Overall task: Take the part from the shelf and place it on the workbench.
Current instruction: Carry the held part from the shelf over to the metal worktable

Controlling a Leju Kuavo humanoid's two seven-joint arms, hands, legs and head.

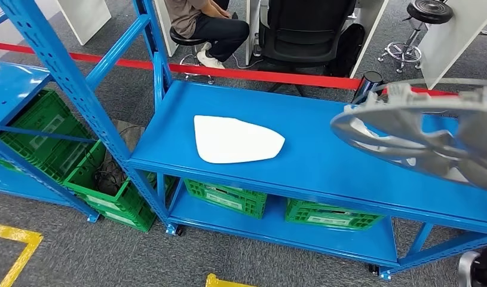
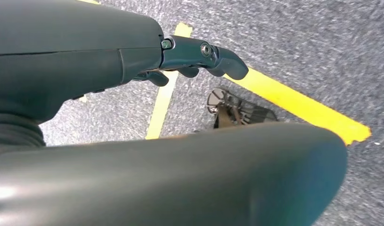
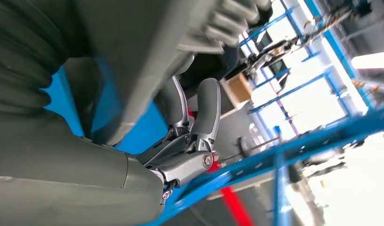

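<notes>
Gripping the grey part (image 1: 420, 134), the right hand (image 3: 190, 141) holds it above the workbench (image 1: 324, 161).

On your blue bench (image 1: 324, 161), the white curved panel (image 1: 235, 140) lies flat left of centre; bare blue surface runs all around it, widest toward the right half. The grey spoked part (image 1: 420, 134) hangs over the bench's right end in the right robot hand (image 3: 190, 146), covering that corner from above. To your left, the slanted blue shelf post (image 1: 73, 89) and its brace close off the bench's left end. Behind the bench a red tape line (image 1: 259, 75) runs across, with a black chair (image 1: 306, 30) and a seated person (image 1: 205, 27) beyond it. Green crates (image 1: 229, 197) fill the lower shelf.
</notes>
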